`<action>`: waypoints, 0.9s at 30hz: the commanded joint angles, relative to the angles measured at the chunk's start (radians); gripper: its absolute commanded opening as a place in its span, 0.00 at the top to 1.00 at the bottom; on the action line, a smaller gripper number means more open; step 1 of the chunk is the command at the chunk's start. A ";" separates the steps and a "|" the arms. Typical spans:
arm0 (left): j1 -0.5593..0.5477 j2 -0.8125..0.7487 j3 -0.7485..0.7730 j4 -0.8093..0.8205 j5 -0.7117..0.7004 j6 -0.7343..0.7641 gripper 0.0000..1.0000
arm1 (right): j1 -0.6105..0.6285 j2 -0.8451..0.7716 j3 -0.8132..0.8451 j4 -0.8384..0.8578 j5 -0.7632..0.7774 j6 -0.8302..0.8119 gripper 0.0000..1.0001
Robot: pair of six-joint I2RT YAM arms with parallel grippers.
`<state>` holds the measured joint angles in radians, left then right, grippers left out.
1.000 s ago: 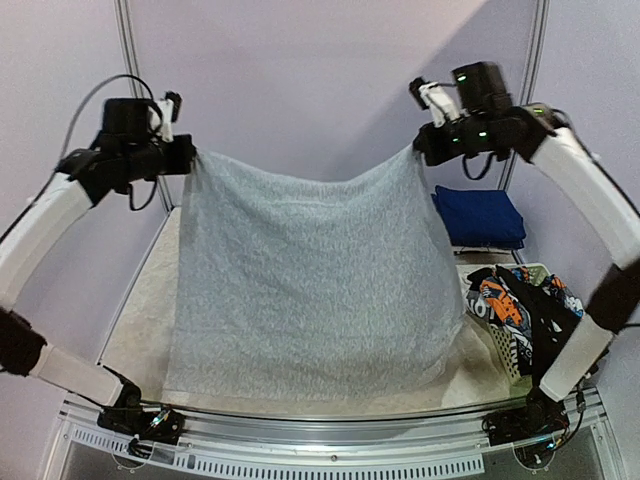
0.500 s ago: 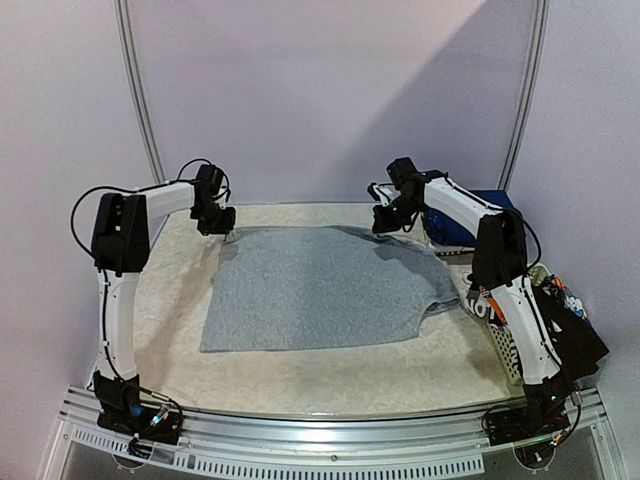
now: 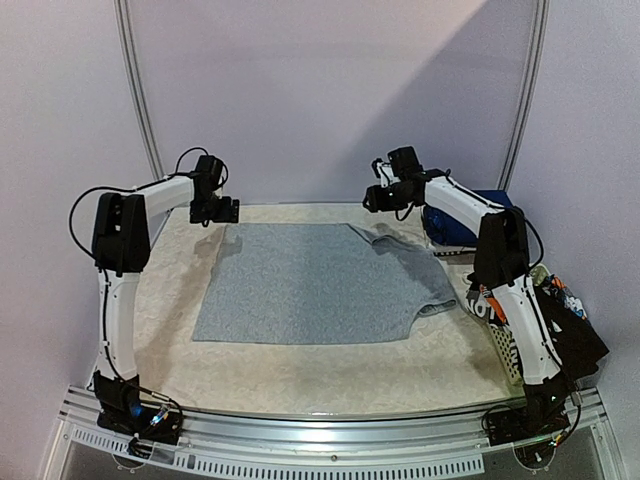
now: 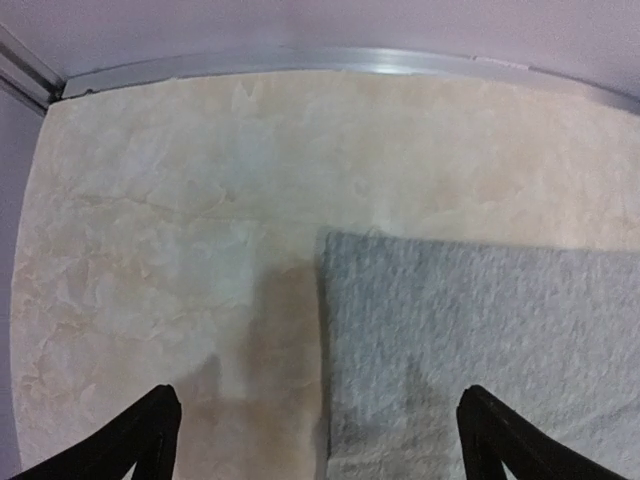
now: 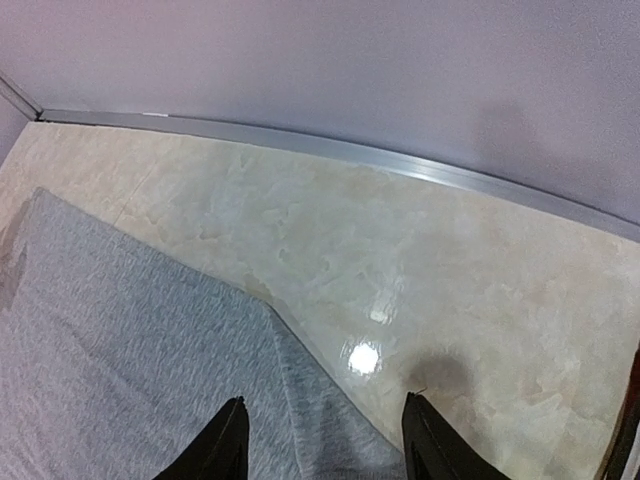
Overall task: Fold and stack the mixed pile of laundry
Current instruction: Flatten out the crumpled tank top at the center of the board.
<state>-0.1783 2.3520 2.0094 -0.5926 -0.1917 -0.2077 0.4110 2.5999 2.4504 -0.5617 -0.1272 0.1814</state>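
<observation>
Just lowered and released, the grey shirt point(image 3: 310, 285) lies spread on the worktop point(image 3: 300, 375). Above its far corners, the left arm point(image 3: 165, 192) and right arm point(image 3: 455, 200) hold their jaws open and empty. Folding can begin.

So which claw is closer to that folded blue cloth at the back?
The right gripper: it hovers just left of the blue cloth, while the left gripper is over the far side of the grey shirt.
</observation>
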 commanded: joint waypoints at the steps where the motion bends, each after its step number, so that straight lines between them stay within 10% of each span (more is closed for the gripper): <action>1: -0.023 -0.190 -0.178 -0.002 -0.104 -0.022 0.02 | 0.012 -0.165 -0.149 0.042 -0.004 -0.016 0.48; 6: -0.133 -0.388 -0.473 0.053 -0.107 -0.070 0.11 | 0.061 -0.270 -0.373 0.055 0.059 -0.089 0.52; 13: -0.291 -0.571 -0.843 0.181 -0.035 -0.180 0.27 | 0.106 -0.167 -0.284 -0.068 0.080 -0.144 0.58; 27: -0.444 -0.746 -1.189 0.237 -0.095 -0.306 0.42 | 0.106 -0.051 -0.220 -0.089 0.285 -0.171 0.61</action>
<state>-0.6140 1.6581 0.8745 -0.3958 -0.2443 -0.4614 0.5220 2.5114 2.1796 -0.6350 0.0818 0.0311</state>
